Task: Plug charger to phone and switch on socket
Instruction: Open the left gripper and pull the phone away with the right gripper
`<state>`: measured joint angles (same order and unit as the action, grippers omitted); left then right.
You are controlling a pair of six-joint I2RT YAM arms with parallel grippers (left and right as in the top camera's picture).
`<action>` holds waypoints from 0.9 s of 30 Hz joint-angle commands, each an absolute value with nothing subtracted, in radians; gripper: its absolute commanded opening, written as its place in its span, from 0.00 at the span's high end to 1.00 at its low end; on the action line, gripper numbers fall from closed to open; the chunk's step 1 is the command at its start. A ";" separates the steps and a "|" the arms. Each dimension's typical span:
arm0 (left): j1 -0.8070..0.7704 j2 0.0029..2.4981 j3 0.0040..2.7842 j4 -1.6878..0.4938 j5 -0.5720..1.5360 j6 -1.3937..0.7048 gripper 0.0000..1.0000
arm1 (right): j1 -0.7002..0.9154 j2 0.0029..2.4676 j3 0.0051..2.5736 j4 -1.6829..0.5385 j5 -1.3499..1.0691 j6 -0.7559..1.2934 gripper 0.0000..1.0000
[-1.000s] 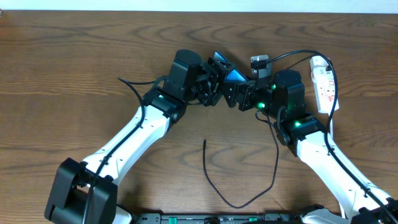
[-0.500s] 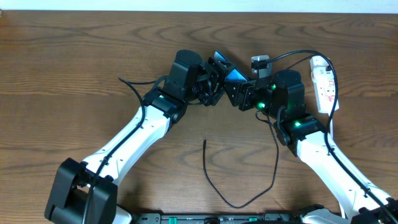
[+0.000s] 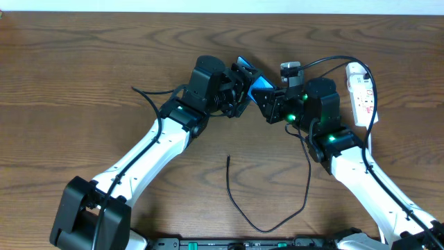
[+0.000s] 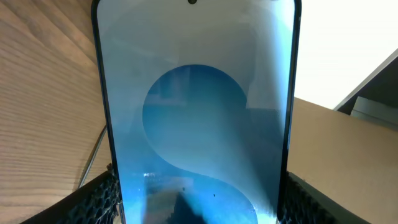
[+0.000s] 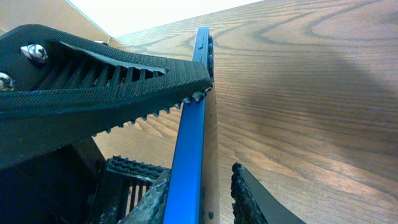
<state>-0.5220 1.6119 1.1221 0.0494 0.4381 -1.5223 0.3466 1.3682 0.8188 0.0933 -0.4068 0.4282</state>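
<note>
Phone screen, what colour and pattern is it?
The phone screen is pale blue with darker blue round shapes; left wrist view.

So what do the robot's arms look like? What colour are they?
The left arm and right arm are white tubes with chunky black joints, green lights and thin black cables. The left pincer and right pincer are black with bumpy ridged pads.

Overhead: left arm enters from lower left of frame, white link angled up-right to black wrist near top centre. Right arm enters from lower right, angled up-left. Green lights on both arms. Grippers meet tip to tip at top centre. Left gripper clamps phone by side edges, pads against both. Right gripper: upper finger touches phone edge, lower finger just beside phone's back; grip unclear.
</note>
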 commanded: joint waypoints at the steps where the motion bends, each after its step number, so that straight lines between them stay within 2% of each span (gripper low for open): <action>1: -0.523 1.584 1.132 0.061 0.432 -1.524 0.92 | 0.355 1.375 0.838 0.091 -0.401 0.422 0.74; 10: -0.523 1.584 1.132 0.061 0.432 -1.524 0.93 | 0.355 1.375 0.838 0.089 -0.402 0.422 0.97; 15: -0.523 1.584 1.132 0.053 0.432 -1.524 0.92 | 0.355 1.375 0.838 0.090 -0.402 0.422 0.99; 16: -0.523 1.584 1.132 0.053 0.432 -1.524 0.88 | 0.355 1.375 0.838 0.090 -0.402 0.422 0.99; 19: -0.523 1.584 1.132 0.053 0.432 -1.523 0.50 | 0.355 1.375 0.838 0.090 -0.402 0.422 0.99; 20: -0.523 1.584 1.132 0.053 0.432 -1.523 0.32 | 0.355 1.375 0.838 0.090 -0.402 0.422 0.99; 21: -0.523 1.584 1.132 0.053 0.432 -1.522 0.20 | 0.355 1.375 0.838 0.090 -0.402 0.422 0.99; 22: -0.523 1.584 1.132 0.053 0.432 -1.520 0.12 | 0.355 1.375 0.838 0.089 -0.401 0.422 0.99; 27: -0.523 1.584 1.132 0.054 0.445 -1.509 0.11 | 0.350 1.375 0.838 0.094 -0.402 0.435 0.99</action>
<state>-0.5220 1.6100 1.1225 0.0505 0.4377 -1.5223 0.3466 1.3697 0.8188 0.0826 -0.3931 0.4156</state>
